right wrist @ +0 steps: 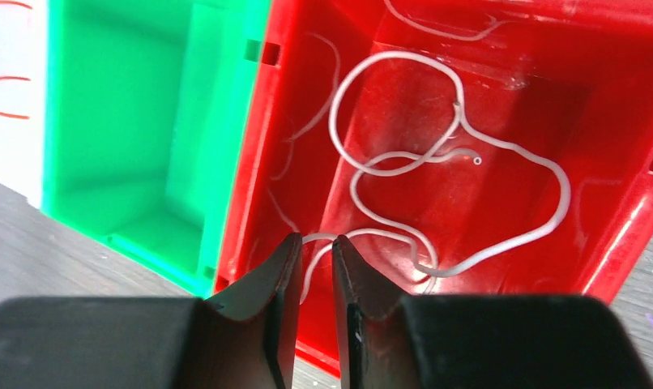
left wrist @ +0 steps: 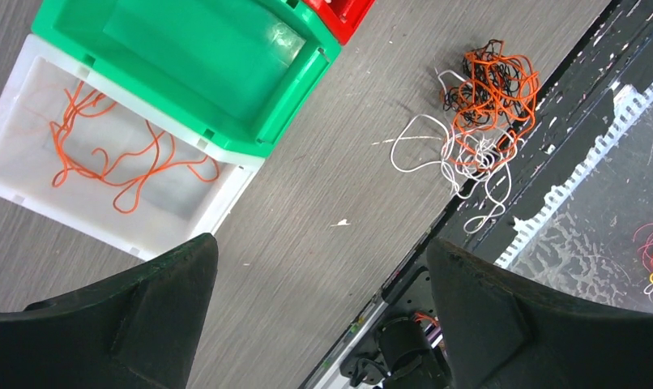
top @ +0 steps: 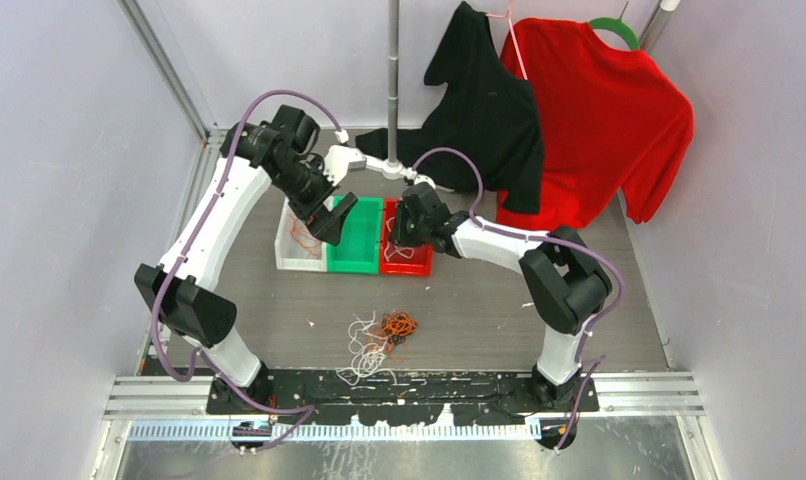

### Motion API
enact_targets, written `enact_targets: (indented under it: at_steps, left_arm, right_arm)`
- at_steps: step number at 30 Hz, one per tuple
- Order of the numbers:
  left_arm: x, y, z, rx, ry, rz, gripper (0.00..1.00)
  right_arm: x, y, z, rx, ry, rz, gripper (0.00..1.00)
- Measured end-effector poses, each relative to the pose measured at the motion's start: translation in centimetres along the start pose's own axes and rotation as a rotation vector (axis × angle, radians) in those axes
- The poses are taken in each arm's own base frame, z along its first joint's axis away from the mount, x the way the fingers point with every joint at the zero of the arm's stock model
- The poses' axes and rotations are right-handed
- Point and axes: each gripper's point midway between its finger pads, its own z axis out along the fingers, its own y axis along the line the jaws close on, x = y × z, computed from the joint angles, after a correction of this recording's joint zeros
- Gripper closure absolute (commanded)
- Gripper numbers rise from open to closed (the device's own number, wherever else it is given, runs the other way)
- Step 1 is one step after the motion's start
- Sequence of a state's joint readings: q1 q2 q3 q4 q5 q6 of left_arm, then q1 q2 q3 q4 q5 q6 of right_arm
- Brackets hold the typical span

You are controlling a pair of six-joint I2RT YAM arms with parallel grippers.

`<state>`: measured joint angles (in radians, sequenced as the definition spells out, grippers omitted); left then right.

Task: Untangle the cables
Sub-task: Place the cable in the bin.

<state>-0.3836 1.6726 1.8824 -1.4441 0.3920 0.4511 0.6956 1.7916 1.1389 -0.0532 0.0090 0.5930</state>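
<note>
A tangle of orange, black and white cables lies on the table near the front edge. A loose orange cable rests in the white bin. My left gripper hangs wide open and empty by the white and green bins. A loose white cable lies coiled in the red bin. My right gripper hovers at that bin's near wall, jaws a narrow gap apart. The white cable's near loop shows through the gap, seemingly beyond the tips.
The green bin stands between the white and red ones, with nothing in the part I see. A black shirt and a red shirt hang behind, beside a metal pole. The black base plate runs along the front edge.
</note>
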Motion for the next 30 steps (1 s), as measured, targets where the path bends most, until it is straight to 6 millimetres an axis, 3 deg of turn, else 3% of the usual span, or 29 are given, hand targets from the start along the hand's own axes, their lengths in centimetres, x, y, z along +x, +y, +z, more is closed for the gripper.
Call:
enact_targets:
  at_steps: [5,11,15,17,19,21,24,28,30]
  left_arm:
    - [0.4,0.0,-1.3,-0.024,-0.022,-0.001,0.0]
    - [2.0,-0.9,-3.1,-0.06,-0.047,0.02,0.0]
    - [3.2,-1.6,-3.3,-0.069,-0.044,0.021,0.0]
    - [4.0,-1.9,-3.2,-0.066,-0.038,0.019,0.0]
    - [4.6,-2.2,-3.0,-0.062,-0.033,0.018,0.01]
    - [5.3,-2.5,-2.8,-0.055,-0.023,0.014,0.0]
    - [5.8,-2.8,-2.7,-0.051,-0.018,0.011,0.01]
    - [6.1,-2.9,-2.6,-0.046,-0.015,0.006,0.0]
    - [6.2,-3.0,-2.5,-0.042,-0.012,-0.002,0.0]
  right_arm:
    - [0.9,-1.9,0.3,0.095,0.046,-0.047,0.73]
    - [-1.8,-2.2,-2.1,0.177,0.007,-0.114,0.45]
    - [-4.9,0.0,-7.2,0.161,-0.097,-0.156,0.25]
    - [-6.3,1.9,-10.7,0.128,-0.167,-0.178,0.23]
    - [-5.8,4.7,-13.3,0.07,-0.204,-0.214,0.25]
    - [-4.7,6.4,-15.1,0.024,-0.219,-0.238,0.26]
    - [-0.3,7.6,-16.4,-0.035,-0.168,-0.285,0.27]
    - [8.5,6.1,-16.0,-0.058,0.005,-0.372,0.32]
    - [11.8,4.9,-15.7,-0.047,0.076,-0.405,0.36]
